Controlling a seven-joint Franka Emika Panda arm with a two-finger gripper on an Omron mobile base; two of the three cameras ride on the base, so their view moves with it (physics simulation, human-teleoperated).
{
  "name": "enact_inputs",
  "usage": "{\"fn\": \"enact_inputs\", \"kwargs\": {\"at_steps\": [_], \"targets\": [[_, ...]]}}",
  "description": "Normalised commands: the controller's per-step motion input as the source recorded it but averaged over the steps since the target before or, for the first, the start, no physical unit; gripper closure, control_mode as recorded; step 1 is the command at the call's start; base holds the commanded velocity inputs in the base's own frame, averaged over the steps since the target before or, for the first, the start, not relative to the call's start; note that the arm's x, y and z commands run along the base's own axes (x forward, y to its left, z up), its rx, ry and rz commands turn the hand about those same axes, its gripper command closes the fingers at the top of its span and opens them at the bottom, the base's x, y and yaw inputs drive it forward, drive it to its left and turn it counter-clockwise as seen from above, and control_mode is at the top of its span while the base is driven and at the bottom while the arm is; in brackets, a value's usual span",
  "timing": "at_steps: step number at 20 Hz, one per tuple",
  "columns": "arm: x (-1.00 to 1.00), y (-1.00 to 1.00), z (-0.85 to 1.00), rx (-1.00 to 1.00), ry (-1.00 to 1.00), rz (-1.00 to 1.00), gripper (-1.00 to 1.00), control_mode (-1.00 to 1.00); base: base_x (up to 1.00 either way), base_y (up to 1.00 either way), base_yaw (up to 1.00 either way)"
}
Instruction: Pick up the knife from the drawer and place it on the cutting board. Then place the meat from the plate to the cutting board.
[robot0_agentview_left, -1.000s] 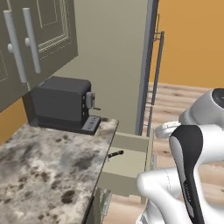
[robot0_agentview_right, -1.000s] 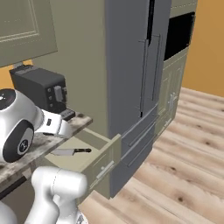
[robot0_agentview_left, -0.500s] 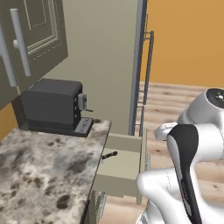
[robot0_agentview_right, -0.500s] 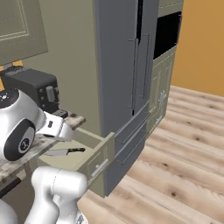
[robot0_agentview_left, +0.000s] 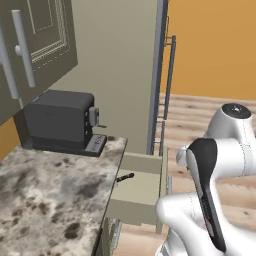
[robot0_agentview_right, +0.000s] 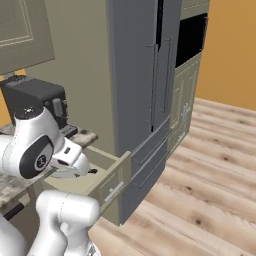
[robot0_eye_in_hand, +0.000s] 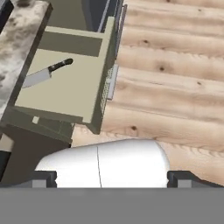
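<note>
1. Hand view had the knife (robot0_eye_in_hand: 46, 74) lying flat in the pulled-out drawer (robot0_eye_in_hand: 70, 85), black handle pointing toward the drawer front, blade tucked partly under the counter (robot0_eye_in_hand: 17, 39) edge.
2. Drawer was standing open, so my guess is the knife was ready to be reached from above.
3. Claw (robot0_eye_in_hand: 111, 177) was spread wide with nothing in it, fingertips (robot0_eye_in_hand: 43, 177) far apart at the bottom of that view.
4. Knife sat well away from the claw, up and to the left, so it wasn't lined up yet.
5. Coffee machine (robot0_agentview_left: 62, 122) sat on the counter behind the drawer, out of the way.
</note>
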Motion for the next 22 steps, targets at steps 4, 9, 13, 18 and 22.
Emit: {"fn": "enact_inputs", "kwargs": {"at_steps": [4, 9, 13, 18, 22], "targets": [[0.2, -0.27, -0.46, 0.08, 0.11, 0.0, -1.0, -1.0, 0.0, 0.0, 0.0], [0.39, -0.05, -0.46, 0.03, 0.12, 0.0, -1.0, -1.0, 0.0, 0.0, 0.0], [0.46, 0.0, -0.32, 0.0, 0.08, -0.01, -1.0, -1.0, 0.0, 0.0, 0.0], [0.42, 0.0, -0.29, 0.0, 0.05, -0.01, -1.0, -1.0, 0.0, 0.0, 0.0], [0.41, 0.0, -0.4, 0.08, 0.01, 0.0, -1.0, -1.0, 0.0, 0.0, 0.0]]}}
